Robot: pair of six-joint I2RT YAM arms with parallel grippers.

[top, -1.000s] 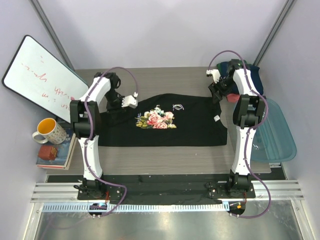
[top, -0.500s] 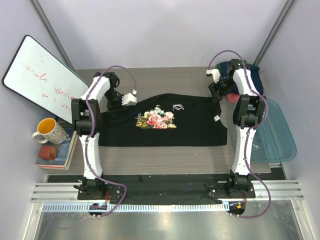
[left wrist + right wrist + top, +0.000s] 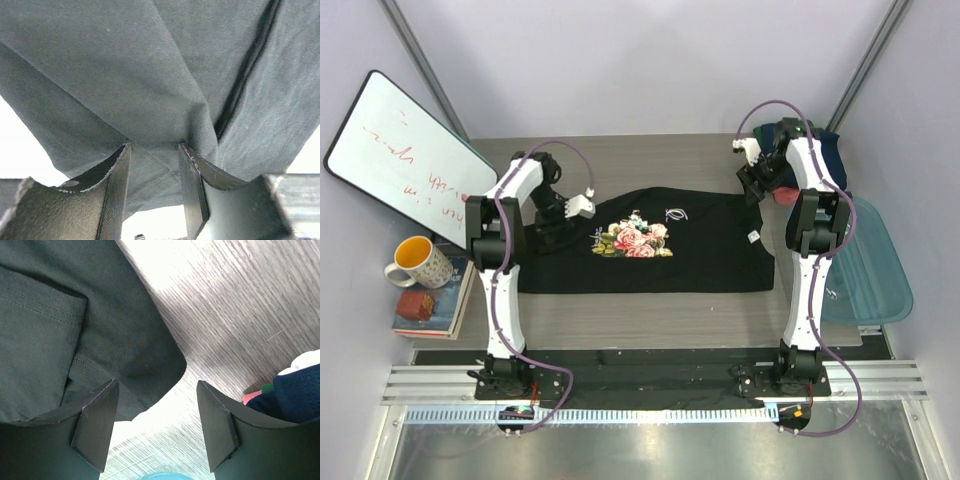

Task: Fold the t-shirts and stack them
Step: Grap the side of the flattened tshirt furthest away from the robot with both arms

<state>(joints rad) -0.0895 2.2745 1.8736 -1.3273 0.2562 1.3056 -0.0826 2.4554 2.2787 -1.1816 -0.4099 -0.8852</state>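
Observation:
The black t-shirt [image 3: 700,250] with the pink rose print lies spread on the table. My left gripper [image 3: 580,207] is at its left sleeve. In the left wrist view the fingers [image 3: 192,170] are still open around a fold of the dark cloth [image 3: 150,75], which lies on the table. My right gripper [image 3: 752,190] hovers open over the shirt's far right corner. In the right wrist view the rounded cloth edge [image 3: 75,315] lies by the left finger and bare table shows between the jaws. A pile of navy and coral t-shirts [image 3: 815,145] sits at the far right, its edge showing in the right wrist view [image 3: 295,395].
A translucent blue tub [image 3: 870,265] lies at the right table edge. A whiteboard [image 3: 405,160] leans at the left, with a yellow-lined mug [image 3: 415,262] and books [image 3: 425,310] below it. Bare wood table [image 3: 640,160] shows behind the shirt.
My left gripper moved slightly back, then came forward and down again to the sleeve. The right arm has not moved.

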